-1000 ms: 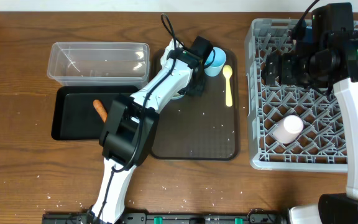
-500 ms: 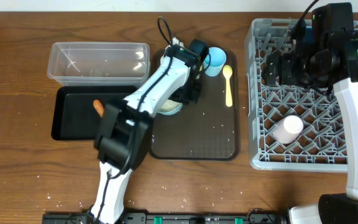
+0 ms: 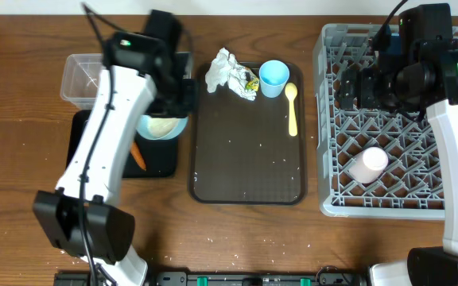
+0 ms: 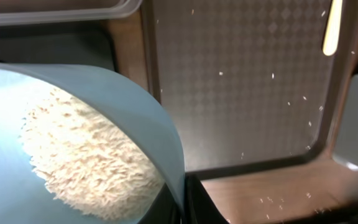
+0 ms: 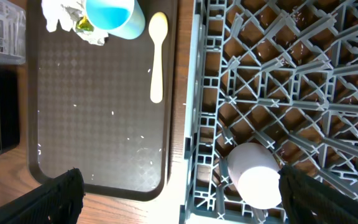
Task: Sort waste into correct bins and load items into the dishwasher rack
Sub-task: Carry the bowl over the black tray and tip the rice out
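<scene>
**A:** Where is the dish [image 3: 161,125]?

**B:** Just left of the tray [image 3: 245,171], by its upper left corner, over the black bin [image 3: 82,155]. The left fingers [image 4: 194,205] are clamped tight on its rim, and rice [image 4: 86,155] is heaped inside.

**A:** How will it handle?

**B:** It looks like stiff, light, smooth plastic, so I think a rim pinch could slip as it tilts. The rice is loose and may slide out all at once. I'd tip it slowly, with the low edge away from the fingers.

**A:** And the right side?

**B:** The right fingers [image 5: 58,199] are spread wide and hold nothing. They are over the rack [image 3: 332,159], right of the tray.

**A:** What about the rest?

**B:** The napkin [image 3: 227,70] and wrapper [image 3: 250,82] lie at the tray's top edge. Both are soft and nearly weightless, so any fold will do. The cup [image 3: 273,78] next to them is best taken by its wall. The spoon [image 3: 293,109] lies flat on the tray's right side, thin and slippery, so grip it across the handle.
</scene>
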You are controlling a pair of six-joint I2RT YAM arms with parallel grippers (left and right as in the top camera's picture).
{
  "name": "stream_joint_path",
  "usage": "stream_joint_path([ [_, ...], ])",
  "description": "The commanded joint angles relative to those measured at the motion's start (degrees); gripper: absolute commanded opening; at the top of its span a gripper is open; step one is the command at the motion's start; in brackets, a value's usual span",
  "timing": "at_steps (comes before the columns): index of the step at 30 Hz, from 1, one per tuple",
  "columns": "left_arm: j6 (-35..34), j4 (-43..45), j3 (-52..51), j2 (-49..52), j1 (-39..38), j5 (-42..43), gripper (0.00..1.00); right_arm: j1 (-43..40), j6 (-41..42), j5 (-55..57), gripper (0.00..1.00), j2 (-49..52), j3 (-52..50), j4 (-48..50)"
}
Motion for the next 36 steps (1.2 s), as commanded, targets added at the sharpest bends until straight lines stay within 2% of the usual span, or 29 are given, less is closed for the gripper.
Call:
stream_joint_path([
  [1,8.96,-0.98,-1.22,0.59,6.05,12.68,0.06,0.33,-0.57,0.17,0.98,-0.31,-0.24,-0.22],
  [10,21.59,0.48,-8.79,0.61,19.78,33.64,0.06,0.35,-0.57,0.17,0.97,-0.31,-0.24,-0.59],
  [18,27.82,8.87,-22.58,0.66,30.75,53.94,0.06,0.35,-0.55,0.17,0.97,-0.31,-0.24,-0.7],
  [28,27.76,18.62,-35.32,1.73,40.79,74.97,0.06,0.35,-0.55,0.17,0.96,-0.31,-0.24,-1.55],
  [36,24.5,18.43,-38.01,5.86,44.28,77.2,0.06,0.35,-0.59,0.17,0.97,-0.31,-0.24,-2.08],
])
